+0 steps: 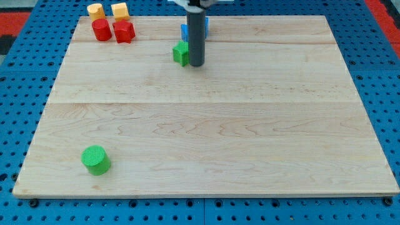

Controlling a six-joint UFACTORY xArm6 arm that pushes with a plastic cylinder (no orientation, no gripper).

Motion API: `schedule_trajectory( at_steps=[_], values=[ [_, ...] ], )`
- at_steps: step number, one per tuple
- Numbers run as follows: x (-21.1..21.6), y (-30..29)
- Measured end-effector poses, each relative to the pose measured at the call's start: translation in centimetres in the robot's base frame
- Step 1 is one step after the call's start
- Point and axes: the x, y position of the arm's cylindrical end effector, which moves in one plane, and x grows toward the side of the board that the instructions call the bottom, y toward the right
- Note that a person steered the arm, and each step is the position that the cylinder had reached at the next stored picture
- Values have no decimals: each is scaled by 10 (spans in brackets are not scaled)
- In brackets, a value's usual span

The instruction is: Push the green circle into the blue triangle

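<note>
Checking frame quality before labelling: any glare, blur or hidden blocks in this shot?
Camera view: even light, no strong glare on the board; only soft shadows. Green circle is sharp. The rod hides most of the blue block, so its shape is unclear; my tip sits just right of the green block. The rod's top is cropped.

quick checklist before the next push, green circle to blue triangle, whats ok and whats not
1. Green circle in view, unobstructed: ok.
2. Blue block located: ok, but mostly hidden behind the rod; triangle shape cannot tell.
3. My tip behind the green circle for a push: not ok, it is far off near the view's top.
4. My tip clear of the other green block: cannot tell, they look adjacent.
5. Red and yellow blocks off the likely path: ok.
</note>
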Motion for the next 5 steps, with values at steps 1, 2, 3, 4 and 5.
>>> schedule_trajectory(
  at_steps=[1, 2, 3, 4, 5],
  values=[
    [-28, 0],
    [39, 48],
    [161, -11],
    [272, -99],
    [300, -166]
  ],
)
